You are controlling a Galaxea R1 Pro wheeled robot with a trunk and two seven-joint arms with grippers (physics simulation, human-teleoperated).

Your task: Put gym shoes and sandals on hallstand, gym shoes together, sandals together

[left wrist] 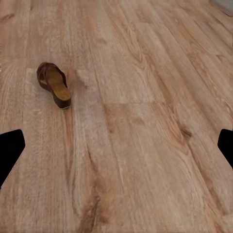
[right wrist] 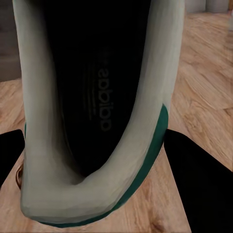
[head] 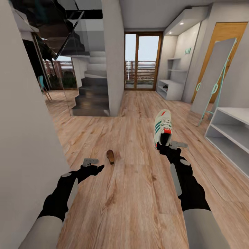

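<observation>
Your right hand (head: 168, 144) has the sneaker (head: 163, 128) by its heel collar, and the wrist view looks straight down into the dark opening, one finger (right wrist: 204, 184) outside the green-edged rim and the other (right wrist: 9, 155) on the far side. It looks clamped on the collar. The sneaker points away from you along the floor (head: 138, 207); whether it is lifted or resting there I cannot tell.

Judge it as light but bulky: the sole is stiff, the upper soft, and the padded collar will squash and let the toe droop or swing. A hold on the heel works, though a firmer one would be lower on the heel counter.

The sandal (head: 110, 156) lies on the floor, left of the sneaker and nearer to you, just ahead of your left hand (head: 93, 165) and a little to its right, not touching. That hand is spread wide and empty. The sandal is small, flat and light; take it across the sole edges or by the strap (left wrist: 44, 74).

The rack (head: 231, 135) stands right of the sneaker.
</observation>
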